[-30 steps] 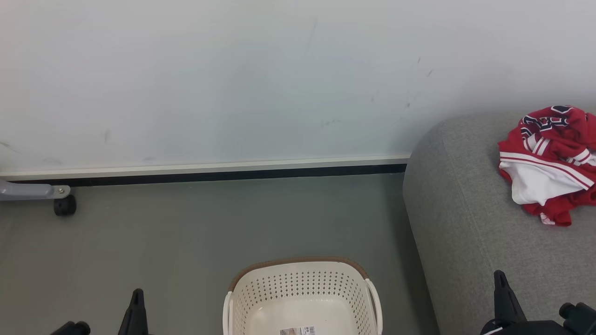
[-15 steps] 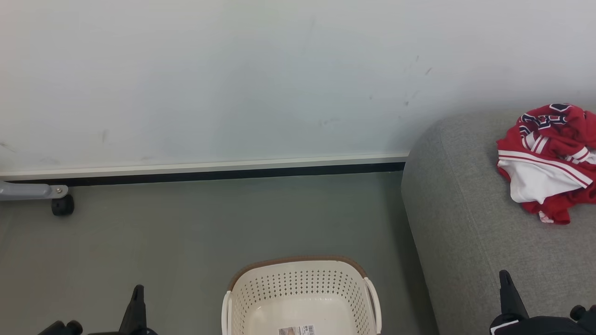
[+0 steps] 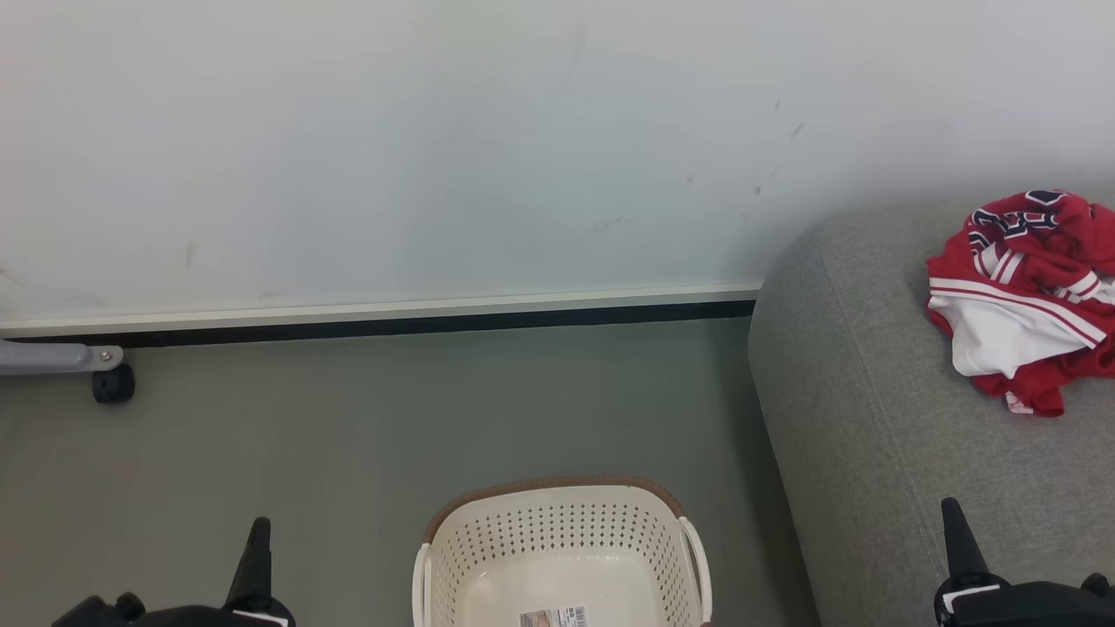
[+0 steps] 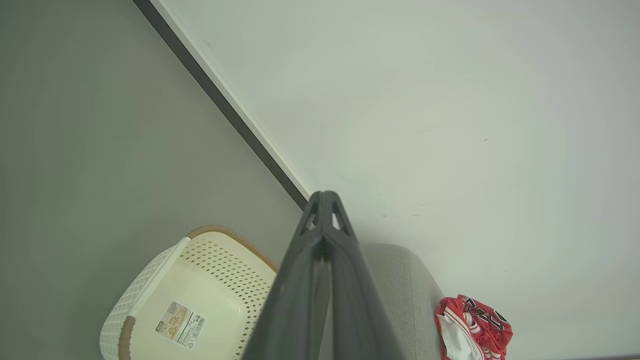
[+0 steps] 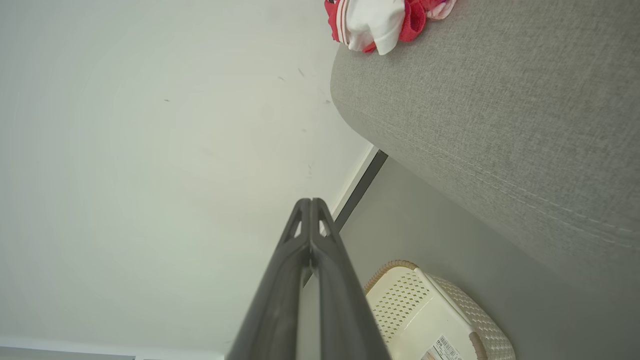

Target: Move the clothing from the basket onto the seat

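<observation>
Grey floor (image 3: 348, 435), white wall (image 3: 435, 131). Clothing (image 3: 1019, 305) heaped on seat (image 3: 871, 392), basket (image 3: 557, 484) beside it. Left gripper (image 4: 325, 196), right gripper (image 5: 311, 201): fingers pressed together, empty.

A grey leg (image 3: 52, 357) with a black caster (image 3: 113, 384) rests on the floor (image 3: 348, 427) beside the white wall (image 3: 435, 131).

Clothing (image 3: 1023, 300) heaped on seat (image 3: 871, 435), R side; basket (image 3: 557, 527) on floor (image 3: 348, 435) btm centre, label (image 3: 555, 618) inside.
</observation>
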